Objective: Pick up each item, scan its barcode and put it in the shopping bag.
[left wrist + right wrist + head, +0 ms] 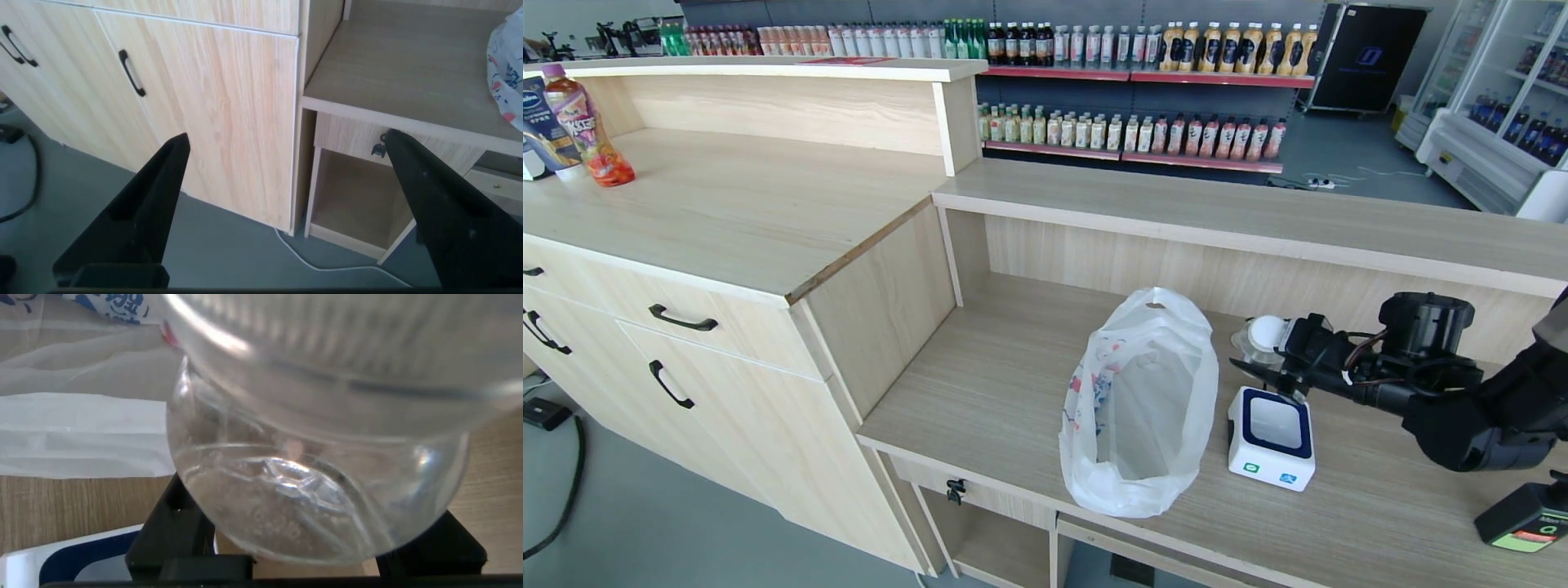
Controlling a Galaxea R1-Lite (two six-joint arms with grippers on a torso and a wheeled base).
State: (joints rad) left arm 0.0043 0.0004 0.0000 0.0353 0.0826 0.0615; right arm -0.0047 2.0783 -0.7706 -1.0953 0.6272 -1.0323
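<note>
Centrally, the bag point(1139, 408) is standing on the lower desk point(980, 384), with its mouth gaping open and its pale inside showing. Just right of it, the scanner point(1270, 437) is sitting on the desk: a white box with a blue-framed window facing up.

The right hand point(1270, 359) is hovering just beyond the scanner's far edge, to the right of the bag. It is gripping a clear bottle point(1260, 336), with its fingers pressing on the bottle's sides. The bottle is hanging clear of the desk and a round white part is showing on it; which way it is lying cannot be told. In the right wrist view, the clear bottle point(327, 474) is sitting between the dark fingers point(176, 535), with the bag point(82, 433) and a corner of the scanner point(73, 559) lying beyond it.

The left hand point(286, 137) is hovering high, facing the cabinet front point(221, 106), left of the lower desk. Its two fingers point(139, 212) are spread wide and holding nothing.

On the raised desk point(727, 204) at far left, an orange bottle point(587, 126) is standing upright just beside a blue tube point(543, 122). At near right, a black-and-green terminal point(1523, 518) is resting on the lower desk. Shelves point(1135, 77) of drinks are lining the far wall.
</note>
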